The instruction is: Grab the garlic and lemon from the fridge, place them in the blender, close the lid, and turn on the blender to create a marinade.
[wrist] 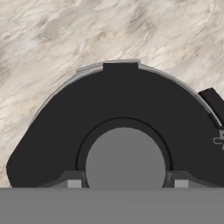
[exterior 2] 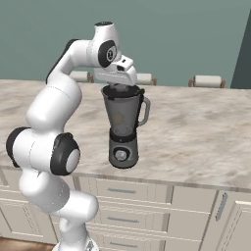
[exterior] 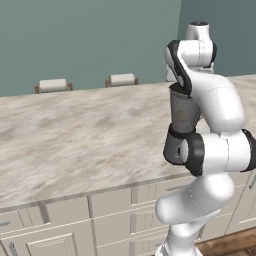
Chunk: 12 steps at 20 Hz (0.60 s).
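A white robot arm reaches over the blender [exterior 2: 123, 128] on a marbled counter [exterior 2: 196, 127], its gripper [wrist: 124, 183] set down on the black lid [wrist: 118, 105] capping the smoky jar. The jaws stand apart, one fingertip [wrist: 73, 183] either side of the lid's grey centre cap [wrist: 125, 158]; whether they press it, I cannot tell.

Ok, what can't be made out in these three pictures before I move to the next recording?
- What the blender jar holds: smoky wall in the right base view, the arm across it in the left base view; a yellowish blur, no more.
- Whether the lid is fully seated: the hand covers the jar's mouth in the right base view.
- The gripper fingertips: cut off at the hand view's bottom, either side of the grey cap.
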Available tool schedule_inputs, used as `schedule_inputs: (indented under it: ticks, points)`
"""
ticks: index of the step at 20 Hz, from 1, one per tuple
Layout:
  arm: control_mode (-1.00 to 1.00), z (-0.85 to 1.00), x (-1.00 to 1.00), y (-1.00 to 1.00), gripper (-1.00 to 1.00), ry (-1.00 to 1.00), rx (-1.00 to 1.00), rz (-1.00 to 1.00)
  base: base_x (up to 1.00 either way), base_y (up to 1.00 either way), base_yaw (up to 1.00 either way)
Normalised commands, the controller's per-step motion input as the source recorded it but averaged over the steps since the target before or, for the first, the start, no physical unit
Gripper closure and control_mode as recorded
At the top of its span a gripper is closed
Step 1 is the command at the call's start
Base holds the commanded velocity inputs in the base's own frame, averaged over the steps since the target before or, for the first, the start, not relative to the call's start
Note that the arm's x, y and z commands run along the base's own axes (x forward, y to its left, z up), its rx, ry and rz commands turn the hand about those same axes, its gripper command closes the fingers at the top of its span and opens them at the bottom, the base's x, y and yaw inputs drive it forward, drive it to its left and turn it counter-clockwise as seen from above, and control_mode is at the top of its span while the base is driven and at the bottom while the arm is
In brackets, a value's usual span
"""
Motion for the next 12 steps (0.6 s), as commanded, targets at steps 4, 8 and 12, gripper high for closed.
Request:
schedule_inputs:
  ticks: [4, 8, 12]
  points:
    - [-1.0, 0.01, 0.0, 0.0, -1.0, -0.03, 0.0, 0.0, 0.0, 0.0, 0.0]
    - [-1.0, 0.15, -0.01, 0.0, -1.0, -0.09, 0.0, -0.02, 0.0, 0.0, 0.0]
    - [-1.0, 0.18, -0.08, 0.02, -1.0, -0.13, 0.0, -0.01, 0.0, 0.0, 0.0]
